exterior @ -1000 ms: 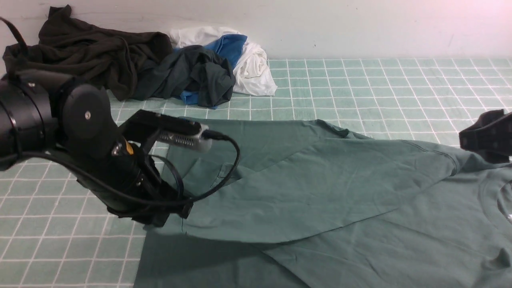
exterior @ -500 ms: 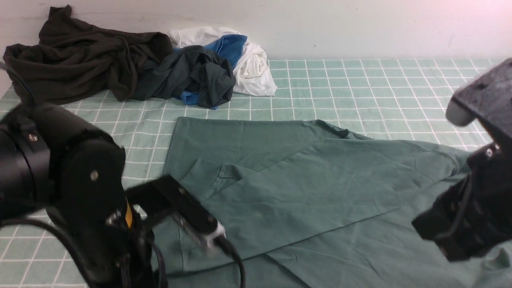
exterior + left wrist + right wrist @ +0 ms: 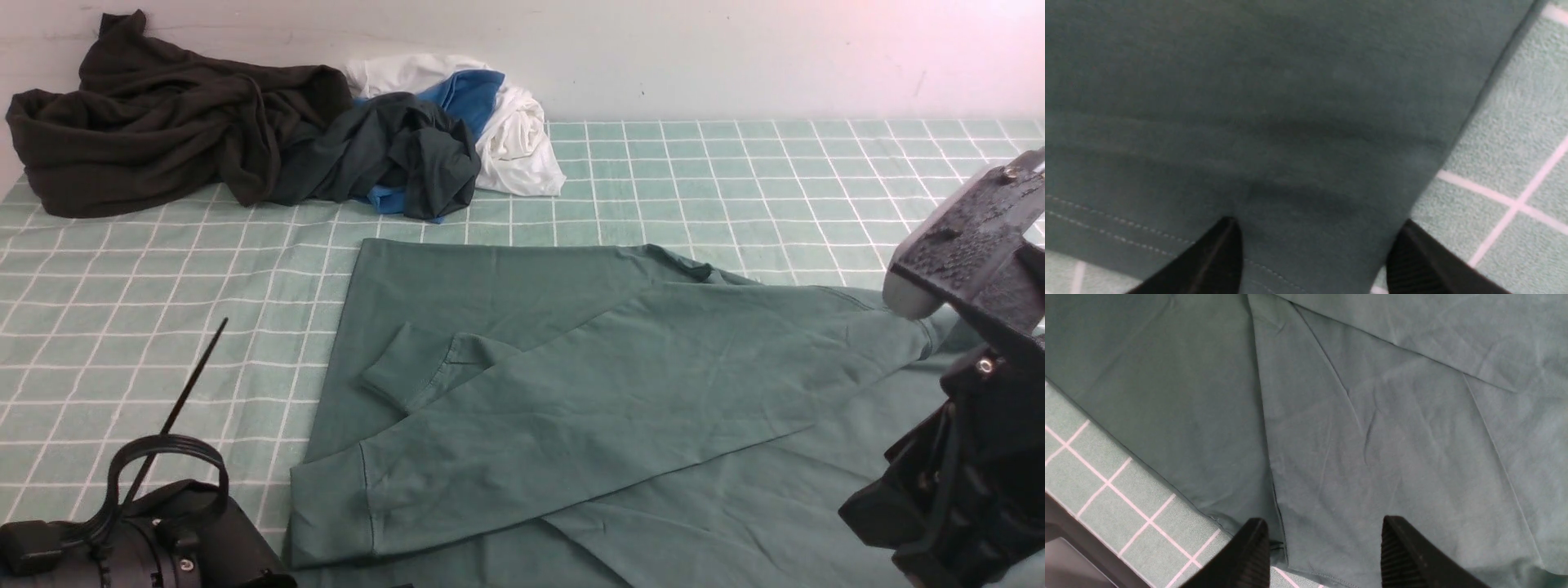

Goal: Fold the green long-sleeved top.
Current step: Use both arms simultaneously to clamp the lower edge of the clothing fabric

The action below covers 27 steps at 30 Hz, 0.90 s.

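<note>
The green long-sleeved top (image 3: 620, 384) lies flat over the middle and right of the checked table. One sleeve crosses its body diagonally, its cuff (image 3: 326, 514) near the front left. A second cuff (image 3: 408, 371) lies folded behind it. My left arm (image 3: 155, 547) sits low in the near left corner. The left gripper (image 3: 1316, 232) is open just above the top's stitched hem (image 3: 1106, 234), holding nothing. My right arm (image 3: 971, 408) stands at the right edge. The right gripper (image 3: 1325, 526) hangs open over the top (image 3: 1372, 416) by its near edge.
A very dark olive-black garment (image 3: 163, 122), a dark teal-grey one with blue trim (image 3: 392, 155) and a white cloth (image 3: 514, 131) are piled at the back left against the wall. The checked cover (image 3: 122, 310) shows left of the top. The table's near edge (image 3: 1069, 535) shows beside the right gripper.
My left gripper has opened and let go of the sleeve, and the arm has drawn back to the near left corner. The sleeve now lies flat. My right arm has swung in at the right.
</note>
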Motion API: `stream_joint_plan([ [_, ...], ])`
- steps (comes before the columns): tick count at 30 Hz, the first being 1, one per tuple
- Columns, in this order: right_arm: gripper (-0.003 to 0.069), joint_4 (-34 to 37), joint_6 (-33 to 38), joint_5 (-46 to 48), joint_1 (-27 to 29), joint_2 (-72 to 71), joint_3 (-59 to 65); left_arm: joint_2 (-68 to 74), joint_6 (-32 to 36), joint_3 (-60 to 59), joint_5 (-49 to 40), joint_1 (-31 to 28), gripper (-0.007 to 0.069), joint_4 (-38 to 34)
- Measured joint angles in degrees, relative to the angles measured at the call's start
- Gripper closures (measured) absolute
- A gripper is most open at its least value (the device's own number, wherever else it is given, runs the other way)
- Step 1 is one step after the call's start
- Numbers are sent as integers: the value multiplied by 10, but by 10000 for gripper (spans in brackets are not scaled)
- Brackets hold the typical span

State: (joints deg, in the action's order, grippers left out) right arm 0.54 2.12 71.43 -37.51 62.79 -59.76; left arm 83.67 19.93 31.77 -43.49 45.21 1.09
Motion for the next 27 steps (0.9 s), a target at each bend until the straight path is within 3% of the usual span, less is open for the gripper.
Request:
stream_joint_plan([
  [1,304,0,0,1,0,0,0,1,0,0,0,0,190,0],
  [5,304,0,5,0,0,0,0,5,-3,3,-3,0,309,-1],
  [9,304,0,6,0,0,0,0,-6,-21,2,-1,0,530,0],
  [11,304,0,6,0,0,0,0,-17,-23,2,-3,0,589,0],
  [17,304,-1,6,0,0,0,0,-58,-29,2,-18,0,618,0],
  [21,304,-5,11,0,0,0,0,-90,-80,2,-37,0,618,16],
  [24,304,1,36,0,0,0,0,-115,-115,2,-67,0,618,39],
  [27,304,28,113,-1,0,0,14,-160,-142,1,-147,0,618,80],
])
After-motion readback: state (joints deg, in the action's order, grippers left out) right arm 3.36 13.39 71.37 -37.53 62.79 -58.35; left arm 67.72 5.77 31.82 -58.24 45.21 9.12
